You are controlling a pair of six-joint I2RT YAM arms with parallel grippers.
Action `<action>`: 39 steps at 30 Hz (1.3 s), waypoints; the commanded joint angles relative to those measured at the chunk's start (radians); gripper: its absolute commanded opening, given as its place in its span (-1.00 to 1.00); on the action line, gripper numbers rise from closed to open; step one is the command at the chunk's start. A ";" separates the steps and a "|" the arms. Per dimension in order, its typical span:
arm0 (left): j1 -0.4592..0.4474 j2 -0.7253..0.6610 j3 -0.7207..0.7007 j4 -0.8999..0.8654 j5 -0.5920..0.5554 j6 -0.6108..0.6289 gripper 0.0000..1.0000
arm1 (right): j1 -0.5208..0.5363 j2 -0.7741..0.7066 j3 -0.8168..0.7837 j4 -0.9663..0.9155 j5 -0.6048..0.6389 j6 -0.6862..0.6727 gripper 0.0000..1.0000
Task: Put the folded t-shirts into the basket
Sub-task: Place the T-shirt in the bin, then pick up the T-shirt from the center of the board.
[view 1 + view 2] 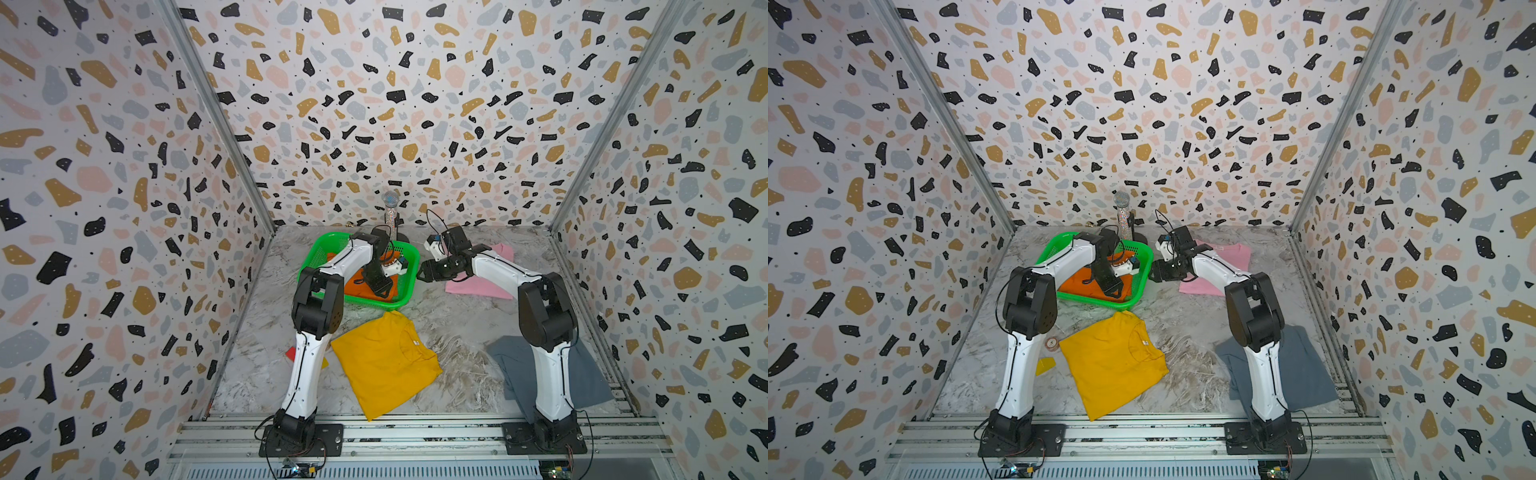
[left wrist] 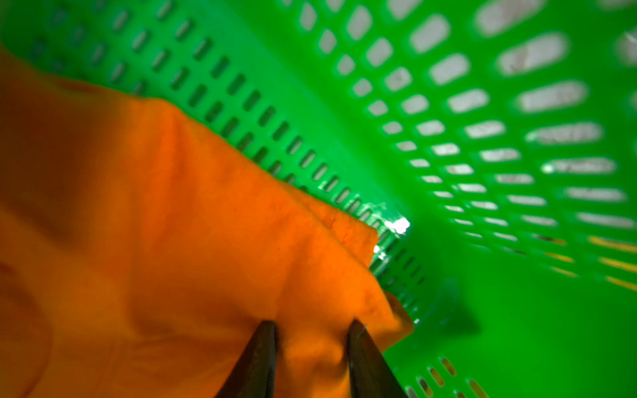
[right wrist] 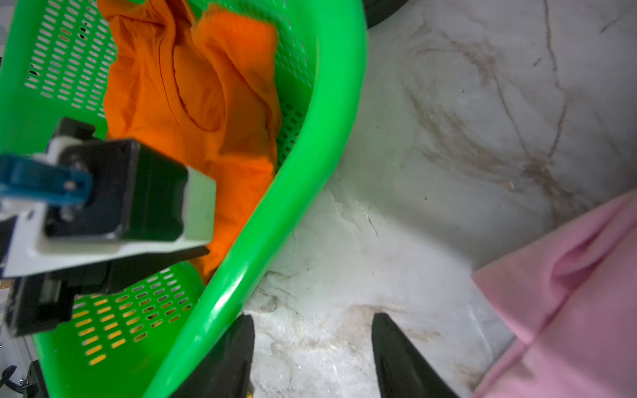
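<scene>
1. Already inside: the orange t-shirt lies rumpled in the green basket at the far left of the table, so three shirts are left for you.
2. Your left gripper reaches down into the basket, jaws a little apart with orange cloth bunched between them; whether they pinch it cannot be told.
3. Your right gripper hovers over bare table just right of the basket's rim, jaws open and empty, seemingly placed to take the pink t-shirt nearby at far right.
4. Waiting flat at the near edge: the mustard yellow t-shirt at centre and the grey-blue t-shirt on the right, partly hidden behind the right arm.
</scene>
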State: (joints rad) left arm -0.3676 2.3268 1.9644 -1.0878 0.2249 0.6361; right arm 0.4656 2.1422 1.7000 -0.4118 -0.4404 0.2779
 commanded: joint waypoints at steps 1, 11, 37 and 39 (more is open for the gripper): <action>-0.007 0.024 0.001 -0.179 0.064 0.072 -0.32 | 0.007 0.005 0.072 -0.002 -0.035 0.007 0.19; -0.008 -0.082 0.050 -0.061 -0.032 -0.071 -0.03 | -0.038 -0.090 0.044 -0.051 -0.003 -0.116 0.23; 0.227 -0.832 -0.521 0.288 -0.174 -0.233 0.45 | 0.468 -0.556 -0.633 -0.107 0.015 -0.724 0.20; 0.249 -0.849 -0.528 0.288 -0.155 -0.247 0.47 | 0.531 -0.505 -0.622 -0.109 0.080 -0.744 0.13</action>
State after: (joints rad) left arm -0.1280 1.5124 1.4567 -0.8127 0.0254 0.4213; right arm 0.9497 1.6016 1.0561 -0.5228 -0.4389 -0.4118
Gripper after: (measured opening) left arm 0.732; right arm 0.573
